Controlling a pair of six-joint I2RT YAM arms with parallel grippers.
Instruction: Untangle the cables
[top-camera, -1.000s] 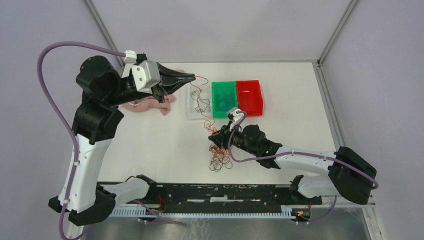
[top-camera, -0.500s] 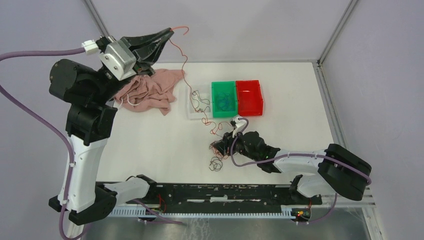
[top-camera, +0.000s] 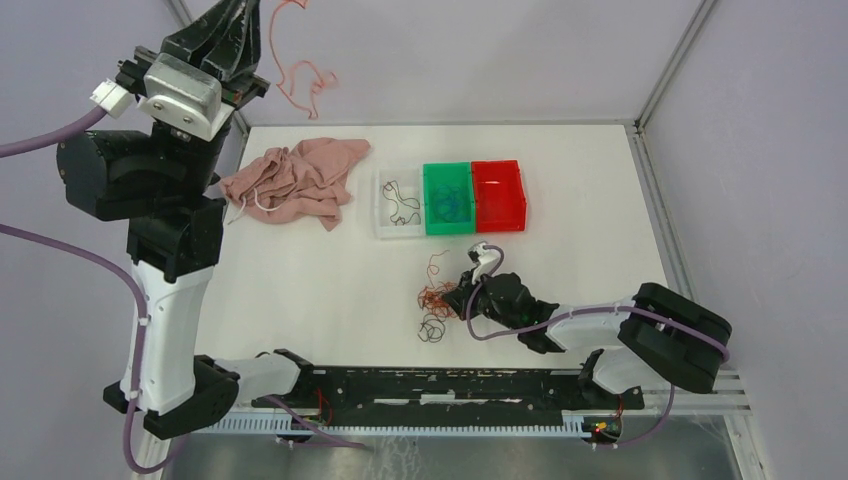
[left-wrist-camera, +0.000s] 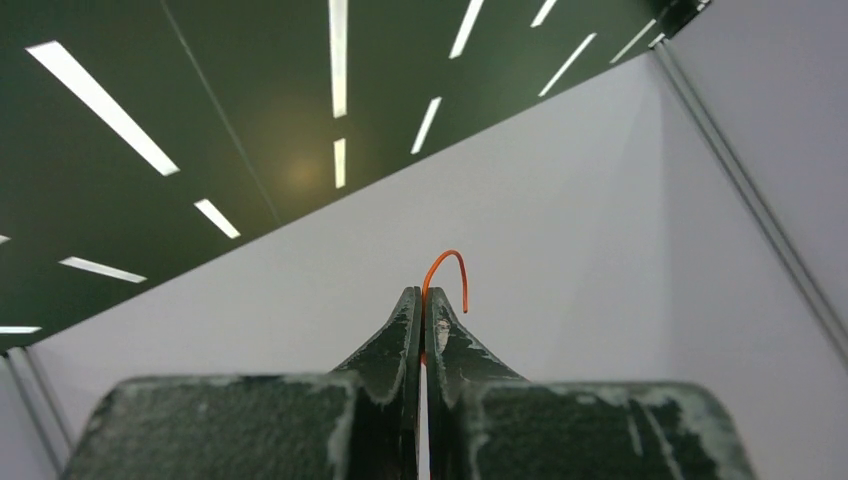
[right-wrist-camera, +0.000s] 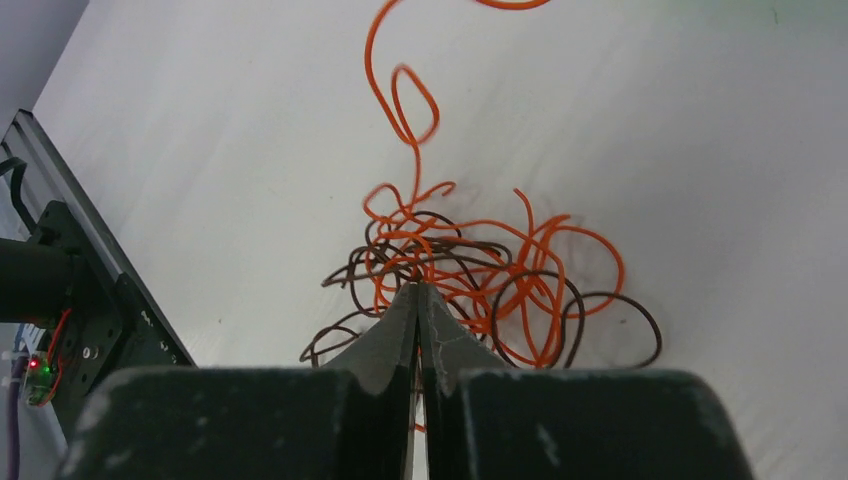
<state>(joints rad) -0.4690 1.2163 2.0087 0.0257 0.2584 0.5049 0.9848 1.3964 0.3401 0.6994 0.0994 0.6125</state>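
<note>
The wad of thin, curly orange and dark brown wires (top-camera: 434, 306) lies on the white table (top-camera: 600, 230), toward the near edge and about midway across. One orange loop strays from it toward the far side. My right gripper (top-camera: 458, 298) is at the wad's right side. My right arm lies low and reaches left from its base, the forearm close over the tabletop. In the wrist view its fingers (right-wrist-camera: 395, 335) are pressed together with the tips (right-wrist-camera: 418, 300) buried in the wad (right-wrist-camera: 470, 270), pinching strands. Apart from all this, a single thin orange wire (top-camera: 300, 72) dangles in the air in front of the back wall, kinked and curled. My left gripper (top-camera: 238, 22) is clamped on its upper part, and a short hooked end (left-wrist-camera: 447, 270) pokes out past the closed tips (left-wrist-camera: 422, 305). My left arm stands tall at the table's left side, wrist tipped upward. Below it lies a crumpled pink cloth (top-camera: 300, 178). To its right sit a clear plastic tray (top-camera: 381, 205) with dark wires, a green tray (top-camera: 447, 167) with blue wires and a red tray (top-camera: 498, 195), side by side and touching.
</note>
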